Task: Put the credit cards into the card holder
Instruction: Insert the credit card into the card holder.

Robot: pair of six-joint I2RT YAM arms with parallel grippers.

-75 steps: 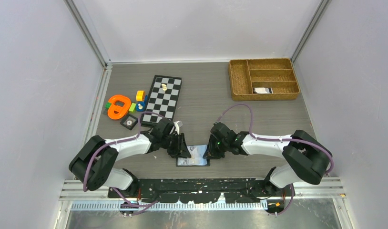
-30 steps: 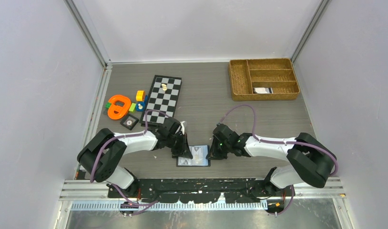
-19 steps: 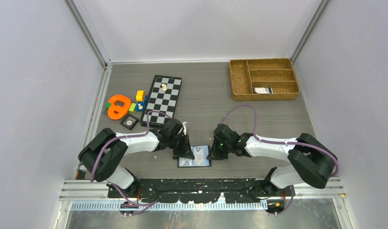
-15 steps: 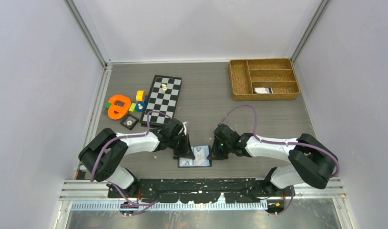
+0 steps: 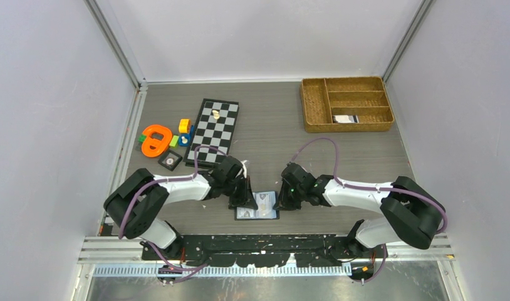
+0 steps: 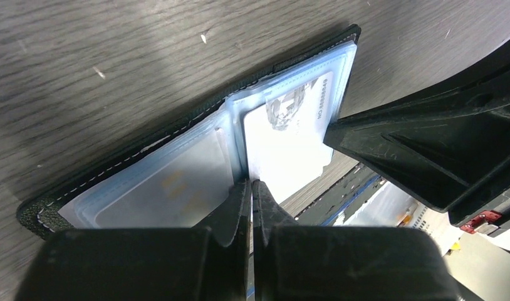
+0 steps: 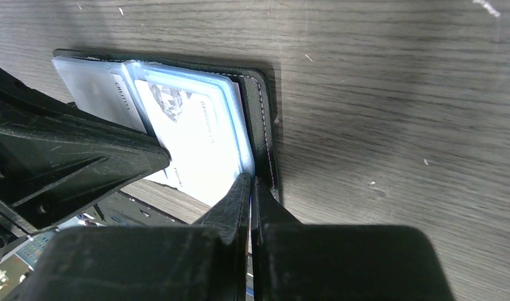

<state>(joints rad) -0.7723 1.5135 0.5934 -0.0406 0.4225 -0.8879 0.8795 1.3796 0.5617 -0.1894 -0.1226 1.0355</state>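
Holder (image 5: 259,211) is lying open while we are touching its card (image 6: 284,144) with left claw (image 6: 250,183), its edge with right claw (image 7: 251,179), both pressed together.

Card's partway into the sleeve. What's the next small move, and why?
Probably ease the left gripper forward to slide the white card deeper. The card overhangs the card holder's open edge, and the right gripper seems to pinch the sleeve steady.

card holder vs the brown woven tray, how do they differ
The card holder is black and lies open at the near edge of the table; the woven tray is brown, at the far right corner. The left gripper and right gripper, both shut, have their tips at the card holder; neither is near the woven tray. Both lie flat.
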